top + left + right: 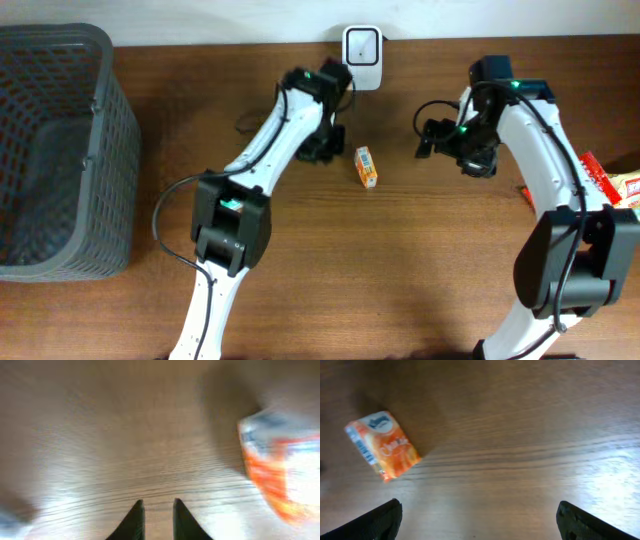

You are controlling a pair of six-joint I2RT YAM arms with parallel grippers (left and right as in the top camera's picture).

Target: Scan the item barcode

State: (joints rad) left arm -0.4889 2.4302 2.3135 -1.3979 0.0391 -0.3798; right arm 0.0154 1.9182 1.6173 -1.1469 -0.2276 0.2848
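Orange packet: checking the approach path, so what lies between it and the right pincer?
Nothing: only bare wooden table separates the orange packet from the open right pincer, clearest in the right wrist view.

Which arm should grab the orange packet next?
Probably right: the right gripper is wide open, with the orange packet standing free ahead of it. The left gripper is nearer but barely open.

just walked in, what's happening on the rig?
Nobody holds anything right now. The small orange packet stands on edge on the table between the two arms. The left gripper hovers just beside it, jaws slightly apart and empty; the right gripper hangs wide open nearby. The white scanner sits at the table's back edge.
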